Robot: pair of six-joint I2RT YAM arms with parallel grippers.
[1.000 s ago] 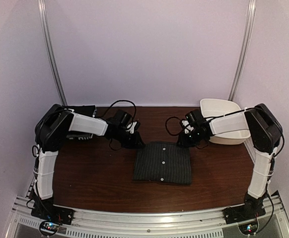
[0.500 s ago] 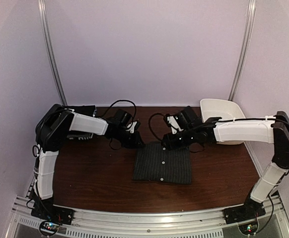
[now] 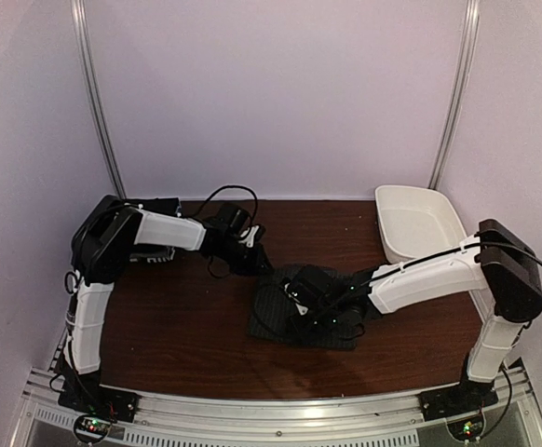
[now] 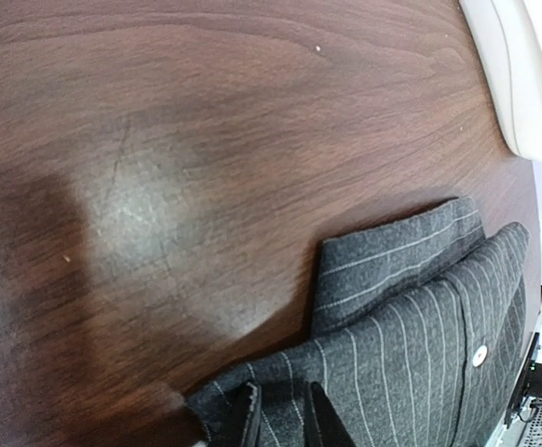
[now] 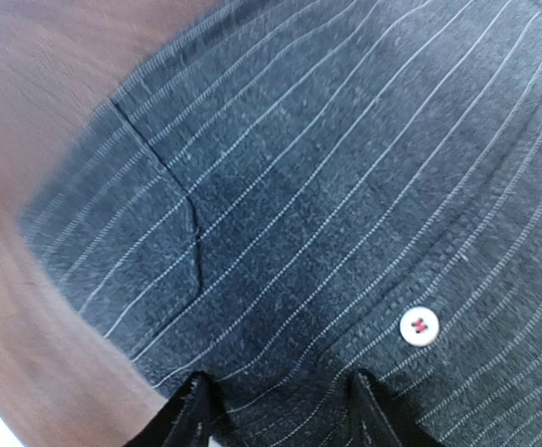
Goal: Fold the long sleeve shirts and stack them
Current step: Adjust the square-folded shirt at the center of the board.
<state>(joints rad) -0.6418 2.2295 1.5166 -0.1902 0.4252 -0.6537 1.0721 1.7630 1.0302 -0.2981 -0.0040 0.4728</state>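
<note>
Right wrist view: my right claw (image 5: 280,405) hangs spread just over the folded pinstriped shirt (image 5: 299,186), with a white button (image 5: 419,325) near one fingertip. My left claw (image 4: 282,419) pinches the shirt's far left corner. The shirt lies flat mid-tabletop (image 3: 178,317), and the white tub (image 3: 420,223) sits far right.
</note>
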